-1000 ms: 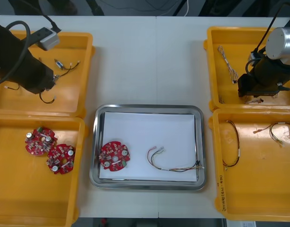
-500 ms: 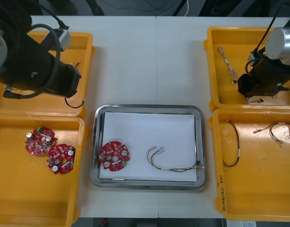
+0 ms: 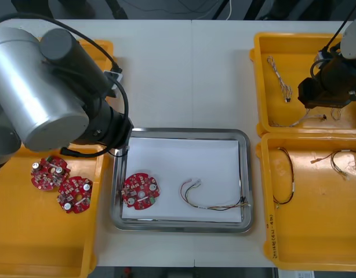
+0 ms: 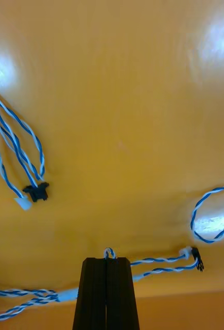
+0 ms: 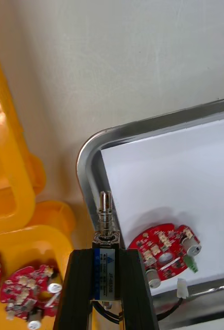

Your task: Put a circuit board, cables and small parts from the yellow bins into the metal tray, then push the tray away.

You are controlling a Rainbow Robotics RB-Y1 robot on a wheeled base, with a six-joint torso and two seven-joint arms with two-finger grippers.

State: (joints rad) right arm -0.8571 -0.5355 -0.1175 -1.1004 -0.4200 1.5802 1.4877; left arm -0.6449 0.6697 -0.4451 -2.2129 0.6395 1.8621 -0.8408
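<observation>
My left gripper (image 5: 106, 252) is shut on a small metal part (image 5: 104, 219) with a blue label, and a black lead trails under it. It hangs over the rear left corner of the metal tray (image 5: 88, 154). In the front view the left gripper (image 3: 122, 145) is at that corner of the tray (image 3: 181, 134). White paper lines the tray, which holds a red circuit board (image 3: 140, 190) and a red and yellow cable (image 3: 210, 200). My right gripper (image 4: 107, 260) is shut on a twisted blue and white cable (image 4: 160, 260) just above the rear right bin's floor (image 3: 294, 52).
The front left yellow bin (image 3: 27, 243) holds two more circuit boards (image 3: 50, 172) (image 3: 75, 194). Another twisted cable (image 3: 279, 78) lies in the rear right bin. The front right bin (image 3: 317, 237) holds a black cable (image 3: 287, 174) and a thin looped cable (image 3: 343, 161).
The left arm swung from the rear left bin to the tray's rear left corner, carrying the small part. The right gripper shut on the twisted cable and shifted slightly.
</observation>
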